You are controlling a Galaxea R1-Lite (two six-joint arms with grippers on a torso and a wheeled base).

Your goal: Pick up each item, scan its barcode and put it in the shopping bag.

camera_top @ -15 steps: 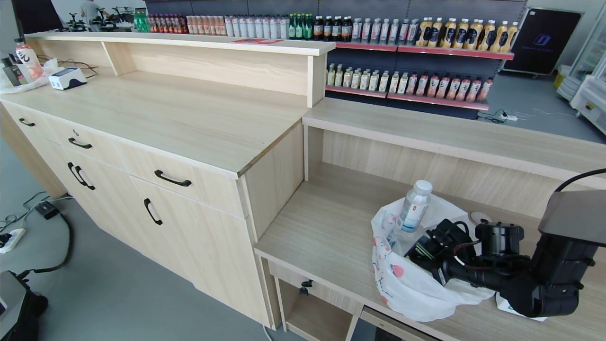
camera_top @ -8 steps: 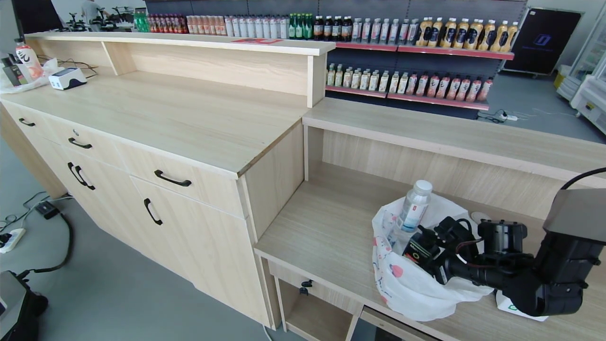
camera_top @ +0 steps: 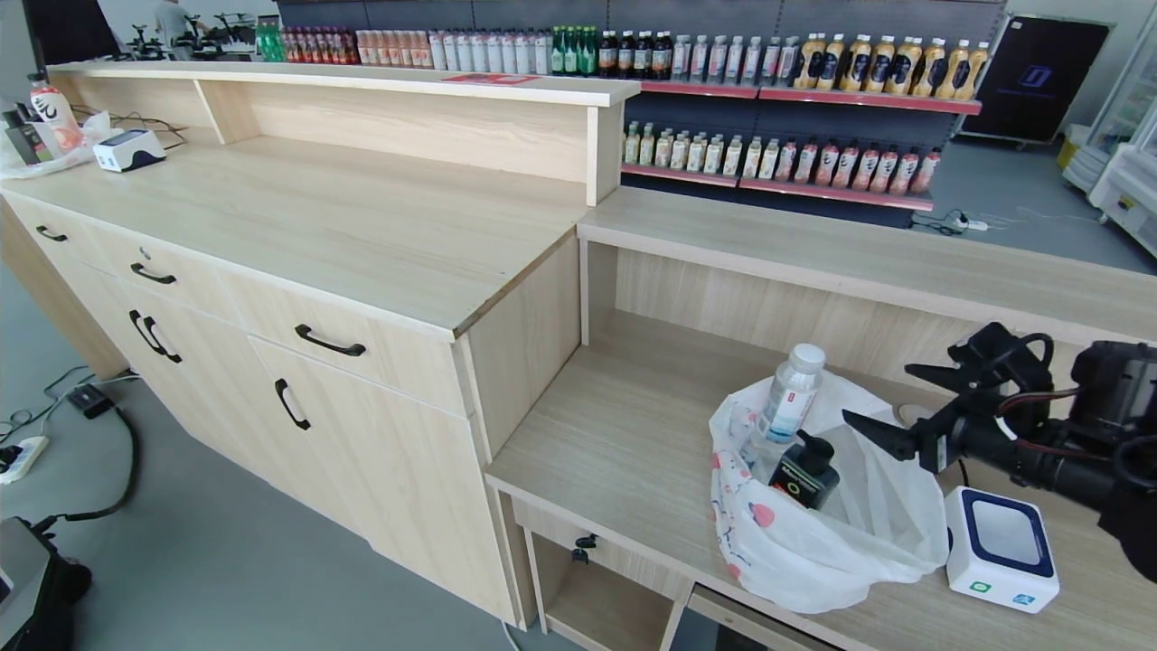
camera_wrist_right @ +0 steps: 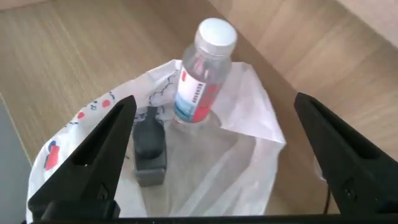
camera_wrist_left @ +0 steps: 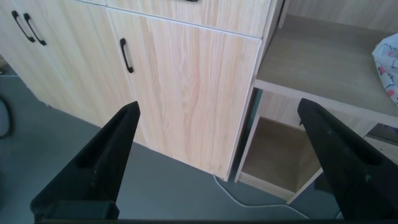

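Note:
A white shopping bag (camera_top: 813, 533) with red prints stands open on the low counter (camera_top: 624, 425). Inside it stand a clear bottle (camera_top: 789, 393) with a white cap and a red-and-white label, and a black pump bottle (camera_top: 805, 468). My right gripper (camera_top: 897, 405) hangs open and empty above the bag's right side. The right wrist view looks down into the shopping bag (camera_wrist_right: 249, 180) at the clear bottle (camera_wrist_right: 199, 78) and the black pump bottle (camera_wrist_right: 149, 146). My left gripper (camera_wrist_left: 221, 162) is open and empty, low down in front of the cabinet doors.
A white barcode scanner (camera_top: 999, 547) with a blue-framed window sits right of the bag. A raised wooden ledge (camera_top: 859, 258) runs behind the low counter, and the tall counter (camera_top: 316, 217) rises on the left. Drink shelves (camera_top: 777, 99) stand farther back.
My right gripper has let go of the black pump bottle inside the bag, opened, and drawn back up and to the right. The scanner, hidden before, now shows.

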